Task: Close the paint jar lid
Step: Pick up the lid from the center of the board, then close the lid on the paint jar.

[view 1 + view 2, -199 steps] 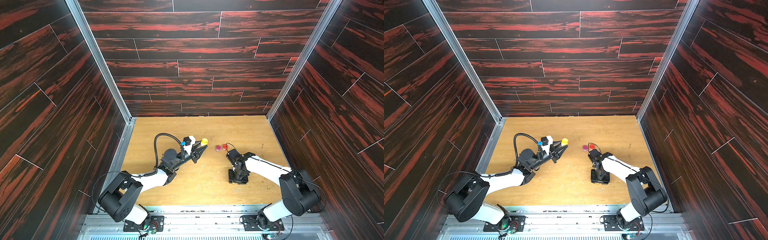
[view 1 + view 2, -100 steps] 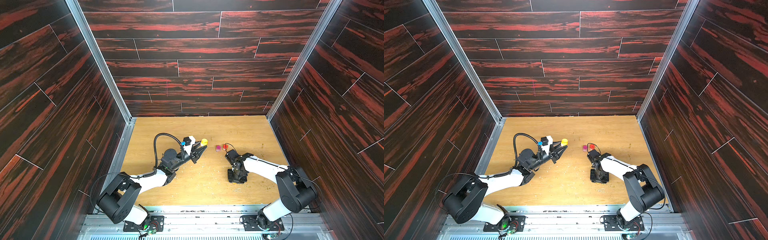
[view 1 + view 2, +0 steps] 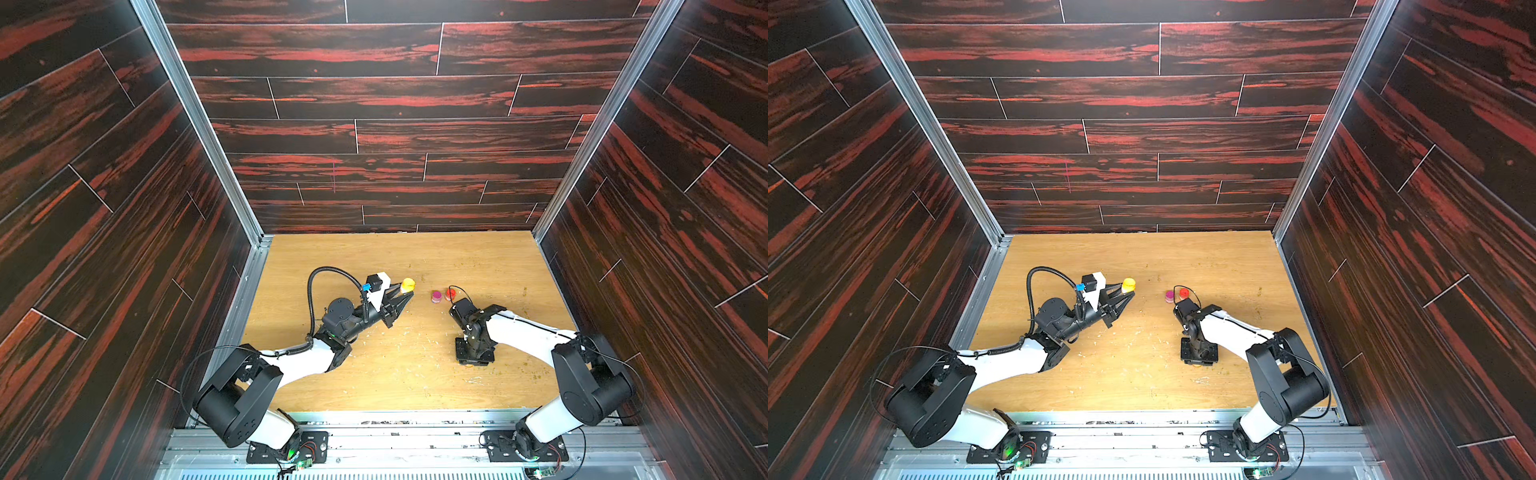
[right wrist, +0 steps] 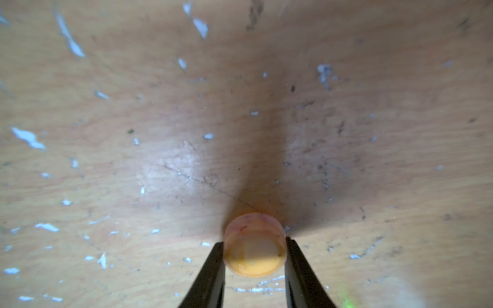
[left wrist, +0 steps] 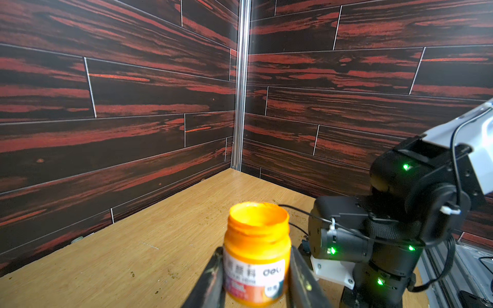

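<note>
Lid (image 4: 253, 245) sits clamped between right jaws; left jaws clamp open jar (image 5: 257, 253).

Evenly lit top views, blurry right wrist close-up, dark shadow across table (image 4: 266, 160)

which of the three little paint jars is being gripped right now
The yellow jar, clamped in the left gripper's jaws, its mouth open with no lid. The pink jar and red jar stand free, side by side on the table.
</note>
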`<action>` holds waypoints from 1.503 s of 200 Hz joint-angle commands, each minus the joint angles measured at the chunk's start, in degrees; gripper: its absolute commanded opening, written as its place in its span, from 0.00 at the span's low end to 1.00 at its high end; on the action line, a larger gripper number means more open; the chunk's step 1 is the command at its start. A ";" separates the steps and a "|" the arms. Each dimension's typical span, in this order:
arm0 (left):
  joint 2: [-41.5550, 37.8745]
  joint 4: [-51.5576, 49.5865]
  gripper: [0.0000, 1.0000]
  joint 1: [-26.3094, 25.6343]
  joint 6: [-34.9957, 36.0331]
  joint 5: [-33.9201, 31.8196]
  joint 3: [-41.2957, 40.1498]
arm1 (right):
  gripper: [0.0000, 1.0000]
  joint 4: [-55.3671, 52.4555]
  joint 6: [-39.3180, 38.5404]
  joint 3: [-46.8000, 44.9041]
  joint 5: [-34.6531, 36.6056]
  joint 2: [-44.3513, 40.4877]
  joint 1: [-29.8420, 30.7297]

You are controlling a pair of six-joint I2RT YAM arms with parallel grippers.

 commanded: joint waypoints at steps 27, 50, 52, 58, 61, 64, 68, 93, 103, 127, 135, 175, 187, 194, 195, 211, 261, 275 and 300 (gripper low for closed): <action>-0.55 4.00 0.31 1.17 -0.38 0.82 0.10 | 0.27 -6.79 -7.90 15.13 -1.73 -1.33 -1.40; 0.13 3.53 0.31 1.25 0.53 0.97 0.20 | 0.27 -9.68 -11.14 23.92 -5.43 -0.93 -2.56; 0.16 3.44 0.31 1.25 0.65 0.97 0.26 | 0.27 -9.90 -11.47 24.71 -5.78 -0.88 -2.60; 0.34 3.14 0.31 1.25 1.01 1.05 0.28 | 0.27 -10.52 -12.27 26.88 -7.05 -0.68 -2.87; 0.46 3.12 0.31 1.25 1.11 0.99 0.28 | 0.27 -10.86 -12.67 28.05 -7.75 -0.47 -3.03; 0.50 3.12 0.31 1.25 1.23 1.05 0.22 | 0.27 -11.19 -13.04 29.27 -8.30 -0.30 -3.12; 0.58 3.09 0.31 1.25 1.39 1.02 0.20 | 0.27 -11.84 -13.47 30.86 -9.08 0.01 -3.30; 1.36 0.95 0.31 1.25 3.43 1.70 0.79 | 0.27 -15.17 -16.10 40.64 -13.47 2.54 -3.67; 1.60 0.10 0.31 1.25 4.01 1.76 0.98 | 0.27 -16.27 -16.92 43.93 -14.88 3.61 -3.82; 2.83 -0.60 0.31 1.25 5.29 3.25 1.75 | 0.27 -18.17 -18.60 49.55 -19.58 6.03 -3.90; 3.37 -0.83 0.31 1.17 5.55 3.83 2.16 | 0.27 -18.55 -18.88 50.87 -20.73 6.47 -3.85; 5.00 0.06 0.31 0.97 4.68 4.56 3.04 | 0.27 -18.51 -19.76 52.45 -27.21 7.47 -3.67; 5.16 -0.27 0.31 0.75 4.76 4.62 3.42 | 0.27 -18.40 -19.83 52.51 -28.63 7.70 -3.58; 5.25 -0.69 0.31 0.60 4.76 4.61 3.62 | 0.27 -18.22 -19.82 52.53 -29.06 7.65 -3.50; 5.26 -0.72 0.31 0.57 4.76 4.64 3.66 | 0.27 -18.14 -19.82 52.54 -29.07 7.64 -3.45; 5.62 -0.83 0.31 0.16 4.76 4.57 3.88 | 0.27 -17.69 -19.55 52.86 -30.88 7.72 -3.41; 6.50 -1.01 0.31 -0.59 5.11 4.57 4.32 | 0.27 -18.21 -19.83 54.73 -33.24 8.39 -3.06; 6.50 -1.22 0.31 -0.67 5.11 4.57 4.50 | 0.27 -18.33 -19.87 54.98 -33.94 8.52 -2.92; 6.51 -1.88 0.31 -0.76 5.29 4.57 4.85 | 0.27 -19.07 -20.64 55.53 -34.32 9.37 -2.25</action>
